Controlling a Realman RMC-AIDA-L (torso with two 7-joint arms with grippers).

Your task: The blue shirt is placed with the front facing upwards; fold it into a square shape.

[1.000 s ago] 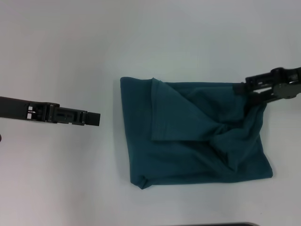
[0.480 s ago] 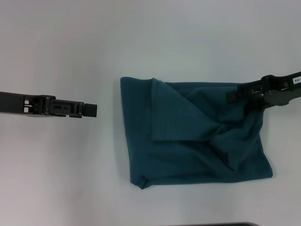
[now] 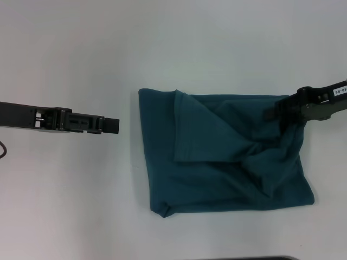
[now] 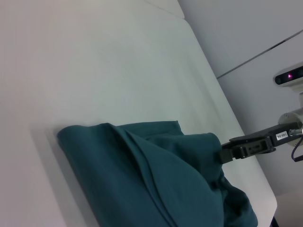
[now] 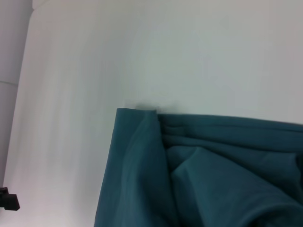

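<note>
The blue shirt (image 3: 227,157) lies folded into a rough rectangle at the centre right of the white table, with a flap turned over its left part and rumpled creases toward the right. It also shows in the left wrist view (image 4: 156,184) and the right wrist view (image 5: 199,175). My right gripper (image 3: 270,114) sits at the shirt's far right corner, over the cloth's edge, and the left wrist view shows the right gripper (image 4: 226,154) touching that edge. My left gripper (image 3: 113,125) hovers over bare table, a short gap left of the shirt.
The white table (image 3: 81,54) spreads out on all sides of the shirt. A dark edge (image 3: 244,258) shows at the near rim of the head view. Beyond the table's far right end stands the robot's body (image 4: 291,78).
The right gripper has rolled about its axis and shifted slightly along the shirt's far right corner. The left gripper drew back a little, then came forward again. The shirt has not moved.
</note>
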